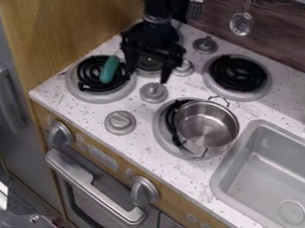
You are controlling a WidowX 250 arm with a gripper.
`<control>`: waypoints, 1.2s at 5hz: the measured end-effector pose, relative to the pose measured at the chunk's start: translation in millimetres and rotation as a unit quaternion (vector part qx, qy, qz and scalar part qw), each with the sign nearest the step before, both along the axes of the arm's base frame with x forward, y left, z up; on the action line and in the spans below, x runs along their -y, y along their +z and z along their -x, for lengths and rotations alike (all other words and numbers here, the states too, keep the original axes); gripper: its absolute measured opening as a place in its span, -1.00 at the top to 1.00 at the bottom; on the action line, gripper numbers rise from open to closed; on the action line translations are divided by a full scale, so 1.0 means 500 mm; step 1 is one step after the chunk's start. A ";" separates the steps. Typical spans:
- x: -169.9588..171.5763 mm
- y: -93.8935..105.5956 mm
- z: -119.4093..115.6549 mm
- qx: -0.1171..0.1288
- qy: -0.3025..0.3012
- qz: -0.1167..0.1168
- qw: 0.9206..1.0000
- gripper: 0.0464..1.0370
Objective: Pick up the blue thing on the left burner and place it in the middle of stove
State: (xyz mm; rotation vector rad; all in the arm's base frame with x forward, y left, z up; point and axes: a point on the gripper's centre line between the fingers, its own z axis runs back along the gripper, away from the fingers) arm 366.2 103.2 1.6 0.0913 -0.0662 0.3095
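Note:
The black gripper (147, 76) hangs from the top edge over the stove, its two fingers spread apart and pointing down, with nothing visible between them. Just to its left, a blue-green, elongated, rounded thing (109, 69) lies on the black coil of the left front burner (84, 91). The gripper and this thing look apart. Under and behind the fingers, the left rear burner is partly hidden. The white speckled stove top (140, 132) has grey knobs in its middle, one (154, 92) just below the gripper.
A metal pot (207, 128) stands on the right front burner, its handles sticking out. Behind it is the right rear burner (238, 74). A grey sink (283, 171) lies at the right. A wooden side wall (68, 30) rises at the left, and utensils hang at the back.

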 end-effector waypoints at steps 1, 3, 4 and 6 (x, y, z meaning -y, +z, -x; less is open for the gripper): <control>-0.053 -0.012 -0.029 0.006 0.025 -0.003 1.000 -0.92; -0.174 -0.050 -0.046 -0.012 0.080 -0.009 0.997 -0.92; -0.189 -0.072 -0.030 -0.028 0.089 -0.005 0.996 -0.92; -0.171 -0.113 -0.017 -0.047 0.096 0.038 0.994 -0.30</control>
